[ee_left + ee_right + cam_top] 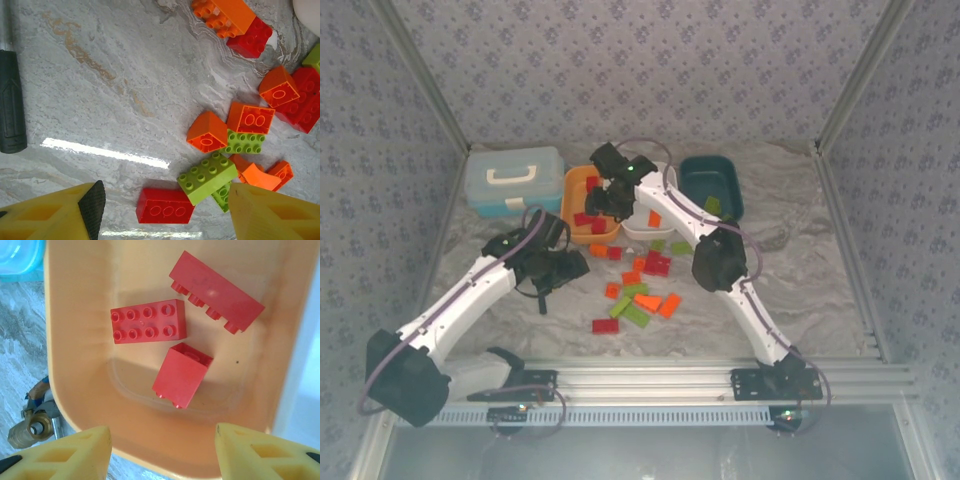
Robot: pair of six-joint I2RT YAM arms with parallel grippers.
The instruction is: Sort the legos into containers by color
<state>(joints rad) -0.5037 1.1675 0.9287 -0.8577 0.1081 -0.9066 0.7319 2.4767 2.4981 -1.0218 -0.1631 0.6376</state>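
Hanging over the orange tray (65,365), the right gripper (162,440) has its yellow fingers spread wide with nothing between them and nothing touching them. Below it, three red bricks (149,321) lie on the tray floor: one studs up, one on its side near the far wall, and one tipped on its side nearest the fingers.

The left gripper (165,200) is also wide open and empty, poised above the table (100,100) to the left of the loose bricks (640,285). A red brick (165,206) lies well below its fingertips, and a lime brick (207,177) lies just beside that one. The fingers do not touch the table.

From above, the white tray (640,232) holds an orange brick (654,218), and the teal tray (710,180) holds a green brick (712,206).
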